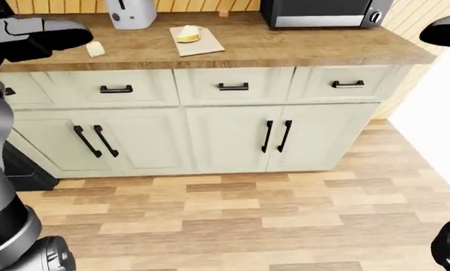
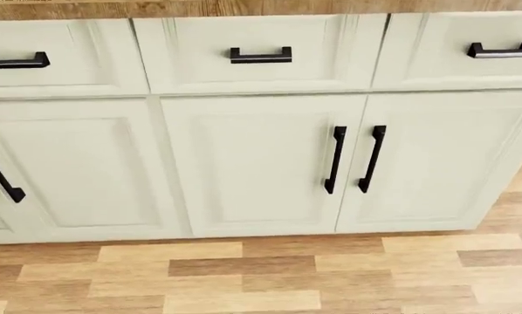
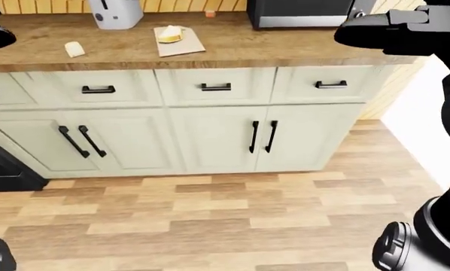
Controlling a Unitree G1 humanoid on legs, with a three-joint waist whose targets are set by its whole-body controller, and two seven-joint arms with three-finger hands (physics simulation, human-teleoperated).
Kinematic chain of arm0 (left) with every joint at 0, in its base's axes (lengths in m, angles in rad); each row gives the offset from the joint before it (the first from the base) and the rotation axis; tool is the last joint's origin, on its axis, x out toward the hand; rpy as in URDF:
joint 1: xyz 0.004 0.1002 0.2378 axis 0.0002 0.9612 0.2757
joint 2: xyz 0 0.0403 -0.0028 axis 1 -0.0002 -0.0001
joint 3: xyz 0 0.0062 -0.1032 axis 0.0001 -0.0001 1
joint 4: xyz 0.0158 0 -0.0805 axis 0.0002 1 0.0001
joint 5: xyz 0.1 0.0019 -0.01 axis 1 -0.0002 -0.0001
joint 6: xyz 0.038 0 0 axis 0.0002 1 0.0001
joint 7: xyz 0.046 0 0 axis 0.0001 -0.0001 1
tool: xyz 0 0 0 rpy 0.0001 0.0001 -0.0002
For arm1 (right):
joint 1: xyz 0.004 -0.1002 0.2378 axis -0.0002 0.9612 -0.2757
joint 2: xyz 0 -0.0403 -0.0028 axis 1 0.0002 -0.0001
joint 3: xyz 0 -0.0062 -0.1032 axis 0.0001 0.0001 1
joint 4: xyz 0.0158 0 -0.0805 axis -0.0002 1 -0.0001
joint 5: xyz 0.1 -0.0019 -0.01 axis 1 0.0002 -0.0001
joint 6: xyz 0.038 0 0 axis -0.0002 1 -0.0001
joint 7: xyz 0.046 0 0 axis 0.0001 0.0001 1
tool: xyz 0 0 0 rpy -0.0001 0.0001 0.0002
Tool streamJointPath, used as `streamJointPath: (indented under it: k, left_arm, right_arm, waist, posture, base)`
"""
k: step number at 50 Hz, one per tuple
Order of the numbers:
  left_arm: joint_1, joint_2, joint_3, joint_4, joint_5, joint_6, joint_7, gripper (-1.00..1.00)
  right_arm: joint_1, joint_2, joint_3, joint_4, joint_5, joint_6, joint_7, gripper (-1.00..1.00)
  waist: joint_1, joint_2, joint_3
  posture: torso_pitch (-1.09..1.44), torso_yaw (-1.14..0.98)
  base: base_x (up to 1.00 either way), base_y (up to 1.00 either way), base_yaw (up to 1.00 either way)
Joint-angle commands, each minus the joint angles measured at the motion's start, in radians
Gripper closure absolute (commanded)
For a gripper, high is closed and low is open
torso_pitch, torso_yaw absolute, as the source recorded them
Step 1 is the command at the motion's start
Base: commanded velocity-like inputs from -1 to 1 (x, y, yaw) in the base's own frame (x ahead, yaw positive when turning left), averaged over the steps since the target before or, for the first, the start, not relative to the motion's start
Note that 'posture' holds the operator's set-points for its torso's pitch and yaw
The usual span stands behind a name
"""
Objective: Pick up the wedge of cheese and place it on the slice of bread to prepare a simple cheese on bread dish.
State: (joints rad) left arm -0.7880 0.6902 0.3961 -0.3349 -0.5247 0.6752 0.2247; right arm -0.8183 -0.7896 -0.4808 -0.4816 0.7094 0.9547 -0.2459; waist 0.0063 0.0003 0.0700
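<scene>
The yellow slice of bread lies on a pale cutting board (image 1: 198, 42) on the wooden counter (image 1: 285, 48), at the top of the left-eye view. A small pale piece, seemingly the wedge of cheese (image 1: 95, 49), lies on the counter left of the board. My left hand (image 1: 78, 35) hovers at the view's upper left, close to the cheese, fingers stretched out and holding nothing. My right hand (image 3: 349, 33) is raised at the upper right of the right-eye view, far right of the cheese, also stretched out with nothing in it. Neither hand shows in the head view.
A grey appliance (image 1: 131, 12) and a microwave (image 1: 323, 12) stand along the counter's far side. Below are pale green drawers and cabinet doors (image 2: 252, 163) with black handles, then wood plank floor (image 2: 261, 275). A dark appliance (image 3: 3, 169) sits at the left.
</scene>
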Motion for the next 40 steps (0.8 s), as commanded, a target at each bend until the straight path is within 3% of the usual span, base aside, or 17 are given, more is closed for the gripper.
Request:
streamJointPath:
  k: [1,3,4,6,9,13,14,15,19,26,28,29,30,31,34,38,40]
  left_arm:
    - [-0.047,0.013,0.061,-0.008,-0.074,-0.017,0.033,-1.00]
    - [-0.039,0.044,0.057,-0.007,-0.100,-0.026,0.053,-1.00]
    - [-0.033,0.053,0.054,-0.006,-0.110,-0.035,0.058,-1.00]
    - [-0.021,0.075,0.045,-0.003,-0.108,-0.052,0.063,-1.00]
    - [-0.007,0.102,0.031,0.001,-0.070,-0.066,0.063,-1.00]
    - [-0.011,0.106,0.023,-0.024,-0.051,-0.045,0.052,-1.00]
    - [-0.013,0.105,0.021,-0.024,-0.039,-0.046,0.050,-1.00]
    - [-0.016,0.106,0.023,-0.030,-0.034,-0.040,0.048,-1.00]
    - [-0.036,0.095,0.052,-0.031,-0.054,-0.018,0.055,-1.00]
    - [-0.018,0.110,0.045,-0.011,-0.047,-0.037,0.051,-1.00]
    - [-0.008,0.112,0.052,-0.004,-0.051,-0.043,0.045,-1.00]
    - [-0.009,0.114,0.053,-0.005,-0.055,-0.041,0.047,-1.00]
    - [-0.008,0.119,0.051,-0.007,-0.054,-0.041,0.046,-1.00]
    - [-0.006,0.121,0.056,-0.006,-0.058,-0.039,0.046,-1.00]
    - [0.002,0.132,0.071,-0.012,-0.073,-0.032,0.057,-1.00]
    - [-0.001,0.139,0.064,-0.040,-0.092,-0.010,0.079,-1.00]
    - [0.005,0.147,0.077,-0.045,-0.104,-0.004,0.085,-1.00]
  right_arm:
    - [0.020,-0.019,-0.006,-0.009,0.029,-0.084,-0.020,-1.00]
    - [0.041,-0.032,-0.007,-0.004,0.041,-0.103,-0.026,-1.00]
    - [0.047,-0.038,-0.006,-0.005,0.051,-0.105,-0.027,-1.00]
    - [0.054,-0.047,-0.004,-0.012,0.074,-0.107,-0.034,-1.00]
    - [0.061,-0.047,0.013,-0.006,0.075,-0.123,-0.036,-1.00]
    - [0.061,-0.045,0.015,-0.012,0.076,-0.120,-0.038,-1.00]
    - [0.065,-0.046,0.013,-0.012,0.077,-0.120,-0.037,-1.00]
    - [0.070,-0.050,0.016,-0.012,0.070,-0.123,-0.031,-1.00]
    - [0.068,-0.040,0.028,-0.009,0.059,-0.127,-0.024,-1.00]
    - [0.054,-0.025,0.036,-0.015,0.039,-0.113,-0.011,-1.00]
    - [0.047,-0.029,0.029,-0.019,0.043,-0.106,-0.011,-1.00]
    - [0.049,-0.027,0.032,-0.017,0.039,-0.110,-0.009,-1.00]
    - [0.050,-0.023,0.038,-0.012,0.032,-0.117,-0.004,-1.00]
    - [0.046,-0.021,0.043,-0.012,0.029,-0.115,-0.004,-1.00]
    - [0.038,-0.020,0.040,-0.020,0.033,-0.100,-0.004,-1.00]
    - [0.040,-0.020,0.036,-0.024,0.032,-0.096,-0.001,-1.00]
    - [0.044,-0.023,0.039,-0.025,0.025,-0.095,0.004,-1.00]
  waist:
    - [0.001,-0.002,-0.021]
    - [0.001,-0.005,-0.023]
    - [-0.004,0.000,-0.045]
    - [-0.005,-0.027,-0.037]
    - [-0.004,-0.035,-0.052]
    - [-0.012,0.020,-0.030]
    - [-0.014,0.041,-0.030]
    - [-0.015,0.083,-0.044]
    - [-0.006,0.051,-0.033]
    - [-0.014,-0.018,-0.026]
    - [-0.012,-0.052,-0.029]
    - [-0.012,-0.086,-0.042]
    - [-0.020,-0.047,-0.031]
    - [-0.010,-0.065,-0.037]
    - [-0.008,-0.054,-0.049]
    - [-0.007,-0.009,-0.027]
    - [-0.013,0.034,-0.030]
  posture:
    - [0.00,0.00]
    - [0.00,0.00]
    - [0.00,0.00]
    - [0.00,0.00]
    - [0.00,0.00]
    - [0.00,0.00]
    - [0.00,0.00]
    - [0.00,0.00]
    - [0.00,0.00]
    - [0.00,0.00]
    - [0.00,0.00]
    - [0.00,0.00]
    - [0.00,0.00]
    - [0.00,0.00]
    - [0.00,0.00]
    - [0.00,0.00]
    - [0.00,0.00]
  base:
    - [0.00,0.00,0.00]
    - [0.00,0.00,0.00]
    - [0.00,0.27,0.00]
    - [0.00,0.30,0.00]
    - [0.00,0.31,0.00]
    - [0.00,0.29,0.00]
    - [0.00,0.30,0.00]
    - [0.00,0.29,0.00]
    - [0.00,0.29,0.00]
    - [0.00,0.29,0.00]
    - [0.00,0.29,0.00]
    - [0.00,0.30,0.00]
    - [0.00,0.30,0.00]
    - [0.00,0.29,0.00]
    - [0.00,0.29,0.00]
    - [0.00,0.30,0.00]
    - [0.00,0.29,0.00]
